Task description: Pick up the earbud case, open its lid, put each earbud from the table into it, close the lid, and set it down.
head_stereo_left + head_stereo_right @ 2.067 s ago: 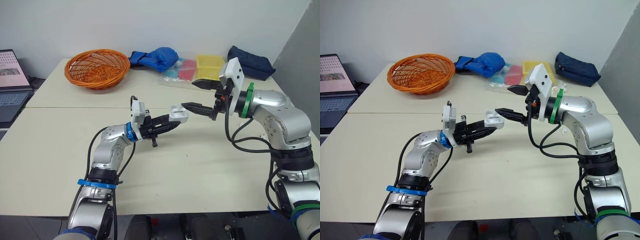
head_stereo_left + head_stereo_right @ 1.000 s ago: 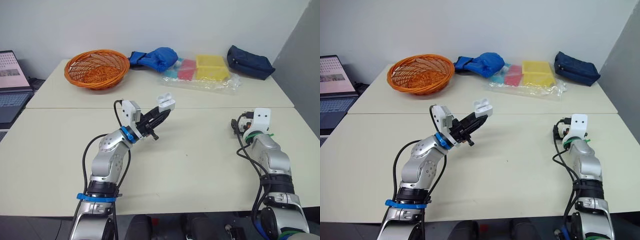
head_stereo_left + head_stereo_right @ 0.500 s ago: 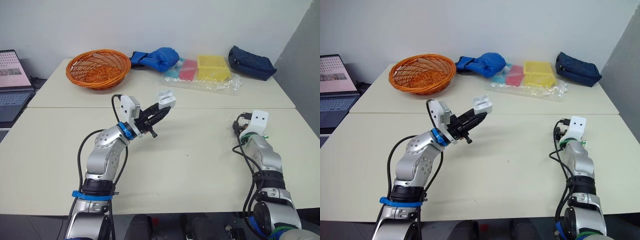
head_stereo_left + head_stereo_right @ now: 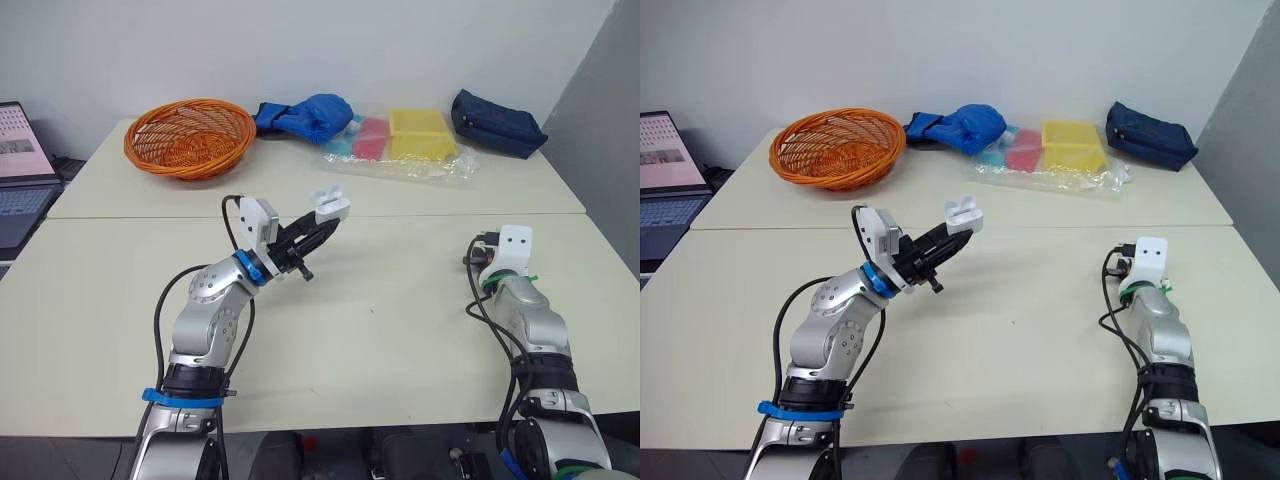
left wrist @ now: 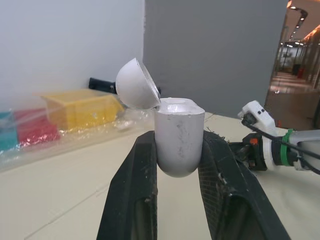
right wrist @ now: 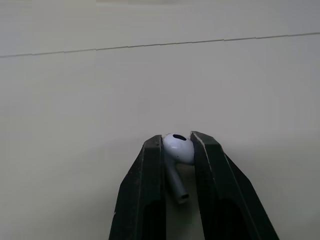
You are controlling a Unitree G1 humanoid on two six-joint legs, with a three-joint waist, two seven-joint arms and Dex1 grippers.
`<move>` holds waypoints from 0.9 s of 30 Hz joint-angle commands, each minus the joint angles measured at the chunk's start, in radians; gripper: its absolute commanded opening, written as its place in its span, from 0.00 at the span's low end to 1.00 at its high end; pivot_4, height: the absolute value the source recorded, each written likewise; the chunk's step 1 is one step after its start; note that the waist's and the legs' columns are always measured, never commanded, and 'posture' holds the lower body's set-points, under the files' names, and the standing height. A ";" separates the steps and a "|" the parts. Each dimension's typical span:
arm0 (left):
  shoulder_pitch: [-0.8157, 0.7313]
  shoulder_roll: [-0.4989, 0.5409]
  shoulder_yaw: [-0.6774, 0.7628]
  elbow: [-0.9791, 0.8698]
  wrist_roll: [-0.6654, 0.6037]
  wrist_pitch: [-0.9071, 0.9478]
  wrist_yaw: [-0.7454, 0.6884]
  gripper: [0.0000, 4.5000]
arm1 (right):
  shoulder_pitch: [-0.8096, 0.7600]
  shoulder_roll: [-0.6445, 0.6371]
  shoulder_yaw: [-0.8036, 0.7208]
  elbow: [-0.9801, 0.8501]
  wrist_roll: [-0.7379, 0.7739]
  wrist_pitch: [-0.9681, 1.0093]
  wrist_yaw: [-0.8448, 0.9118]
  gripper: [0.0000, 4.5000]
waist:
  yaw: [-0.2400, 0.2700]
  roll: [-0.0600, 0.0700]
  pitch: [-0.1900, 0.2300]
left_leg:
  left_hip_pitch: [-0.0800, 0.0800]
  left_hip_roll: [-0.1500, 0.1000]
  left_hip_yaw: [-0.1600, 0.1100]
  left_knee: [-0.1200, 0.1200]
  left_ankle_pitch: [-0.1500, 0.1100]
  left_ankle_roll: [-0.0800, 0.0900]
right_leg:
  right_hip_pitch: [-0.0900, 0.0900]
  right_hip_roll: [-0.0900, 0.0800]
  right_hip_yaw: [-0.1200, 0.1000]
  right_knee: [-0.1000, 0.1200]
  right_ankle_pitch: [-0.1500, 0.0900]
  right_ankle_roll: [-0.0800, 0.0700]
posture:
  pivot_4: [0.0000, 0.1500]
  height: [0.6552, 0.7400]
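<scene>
Right pincer [image 6: 177, 139] pulled back to the bench [image 4: 400, 330], 3 o'clock side, now clamping an earbud [image 6: 178, 148], stem wristward. Open earbud case [image 4: 330, 202] sits raised in left pincer [image 5: 178, 142], 10 o'clock from the earbud.

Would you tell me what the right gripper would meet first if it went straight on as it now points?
Probably the table top: the right gripper, shut on an earbud, points at it.

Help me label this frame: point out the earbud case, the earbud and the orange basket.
earbud case [image 5: 178, 140]: left wrist view, on its body.
earbud [image 6: 178, 147]: right wrist view, on its rounded head.
orange basket [image 4: 190, 166]: left eye view, on its front wall.
</scene>
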 commanded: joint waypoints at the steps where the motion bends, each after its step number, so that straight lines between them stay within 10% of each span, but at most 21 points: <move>1: 0.009 0.006 0.009 -0.043 -0.015 -0.031 -0.009 0.17 | 0.061 -0.192 0.155 -0.335 0.065 0.117 0.347 0.09 | 0.003 0.003 0.002 | 0.000 0.000 0.000 0.000 0.000 0.000 | 0.000 0.000 0.000 0.000 0.000 0.000 | 1.00 1.00; 8: 0.071 -0.015 -0.017 -0.050 -0.008 -0.096 -0.041 0.17 | 0.188 -0.556 0.098 -0.641 0.331 0.304 0.750 0.09 | 0.007 0.001 0.003 | 0.000 0.000 -0.003 0.001 0.000 0.000 | 0.001 0.000 -0.002 -0.001 -0.001 0.000 | 1.00 1.00; 14: 0.085 -0.067 -0.028 -0.046 -0.016 -0.150 -0.043 0.17 | 0.290 -0.822 0.199 -0.531 0.155 0.149 0.922 0.09 | 0.009 0.000 0.003 | 0.000 -0.002 0.000 0.002 0.000 0.000 | 0.002 -0.003 -0.002 -0.003 -0.003 -0.004 | 1.00 1.00; 27: 0.064 -0.080 -0.052 -0.051 -0.004 -0.158 -0.028 0.17 | 0.411 -0.985 0.198 -0.396 0.032 0.049 1.052 0.09 | 0.008 0.000 0.003 | 0.000 -0.002 0.000 0.002 0.000 0.000 | 0.001 -0.002 -0.002 -0.003 0.000 0.001 | 1.00 1.00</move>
